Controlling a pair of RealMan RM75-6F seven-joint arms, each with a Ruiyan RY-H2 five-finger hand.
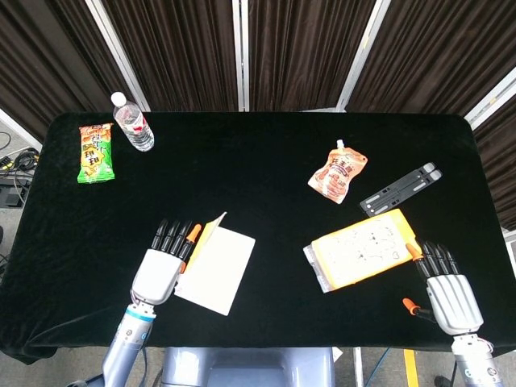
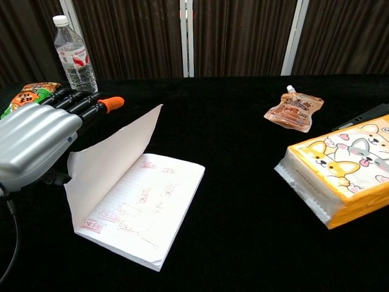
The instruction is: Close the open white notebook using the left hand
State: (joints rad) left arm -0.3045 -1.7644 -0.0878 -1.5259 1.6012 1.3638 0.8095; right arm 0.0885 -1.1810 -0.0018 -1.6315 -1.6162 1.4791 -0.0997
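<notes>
The white notebook [image 1: 219,268] lies at the front left of the black table [image 1: 266,145], half folded. Its left leaf [image 2: 115,159] stands tilted up over the right page [image 2: 152,210], which shows red stamped marks. My left hand [image 1: 164,268] is behind the raised leaf, fingers extended and pressing against its back; in the chest view the left hand [image 2: 37,141] fills the left edge, with an orange fingertip above the leaf. My right hand [image 1: 447,294] hovers at the front right, holding nothing, just right of the tissue pack.
A water bottle [image 1: 133,122] and a green snack bag [image 1: 95,151] sit at the back left. An orange drink pouch [image 1: 339,171], a black folding stand [image 1: 401,189] and a yellow tissue pack [image 1: 363,248] occupy the right side.
</notes>
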